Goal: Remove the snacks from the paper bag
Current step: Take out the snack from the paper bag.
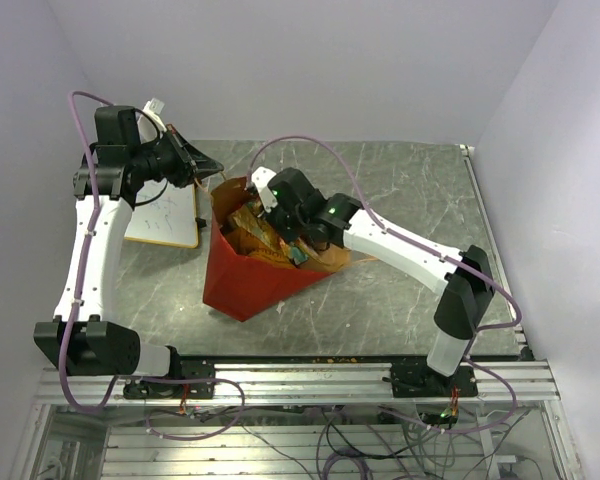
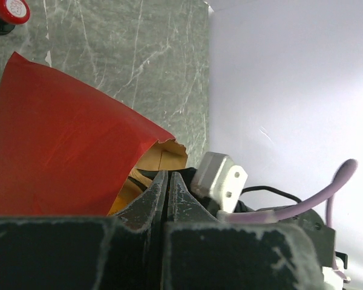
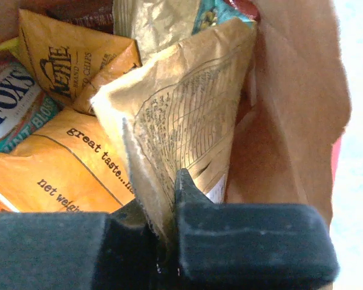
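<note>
Now, R gripper [image 3: 163, 199] pinching tan snack pkt [image 3: 187, 121] in paper bag [image 1: 245, 285], L gripper [image 2: 167, 179] closed

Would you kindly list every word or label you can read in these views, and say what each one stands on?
"KETTLE BRAND" and "CHIPS": upper orange packet.
"FOX'S": teal-and-white packet; the line beneath is cut off.
"great taste...", then "net" and a word cut short: lower orange packet.
Fine print on the tan packet: too small to read.
Mark on the red cap: blurred.
</note>
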You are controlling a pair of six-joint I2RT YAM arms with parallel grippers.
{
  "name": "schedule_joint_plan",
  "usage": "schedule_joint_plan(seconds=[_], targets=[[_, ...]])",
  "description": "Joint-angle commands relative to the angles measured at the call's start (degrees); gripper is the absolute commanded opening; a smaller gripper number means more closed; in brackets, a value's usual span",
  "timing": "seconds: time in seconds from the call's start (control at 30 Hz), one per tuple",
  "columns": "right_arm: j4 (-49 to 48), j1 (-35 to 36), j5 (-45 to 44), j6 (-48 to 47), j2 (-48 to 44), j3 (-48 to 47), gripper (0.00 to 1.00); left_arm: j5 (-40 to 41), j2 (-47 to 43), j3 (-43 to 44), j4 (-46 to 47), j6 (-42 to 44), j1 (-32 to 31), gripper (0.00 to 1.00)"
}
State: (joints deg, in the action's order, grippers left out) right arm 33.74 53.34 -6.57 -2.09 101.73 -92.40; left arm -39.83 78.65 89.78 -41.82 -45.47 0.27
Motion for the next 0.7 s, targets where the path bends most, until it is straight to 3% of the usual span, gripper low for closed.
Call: schedule_joint_plan(seconds=[0.0,0.23,0.53,0.67], targets=[[3.2,0.4,1.4,2.2,0.2,-9.5,0.00,-1.1,-0.6,2.6,1.7,0.2,0.3,0.07],[10.1,0.4,2.8,6.6,3.0,-26.0,0.00,-1.1,-0.1,4.0,1.9,0.5,0.3,0.07],[9.1,0.3,1.9,12.2,-0.7,-35.4,0.00,-0.3,0.9,5.4,-0.5,2.5,0.3,0.07],[3.6,0.3,-1.9,12.0,-7.1,-33.2,0.00,0.4,0.2,4.8,-1.2,2.9,0.3,0.07]])
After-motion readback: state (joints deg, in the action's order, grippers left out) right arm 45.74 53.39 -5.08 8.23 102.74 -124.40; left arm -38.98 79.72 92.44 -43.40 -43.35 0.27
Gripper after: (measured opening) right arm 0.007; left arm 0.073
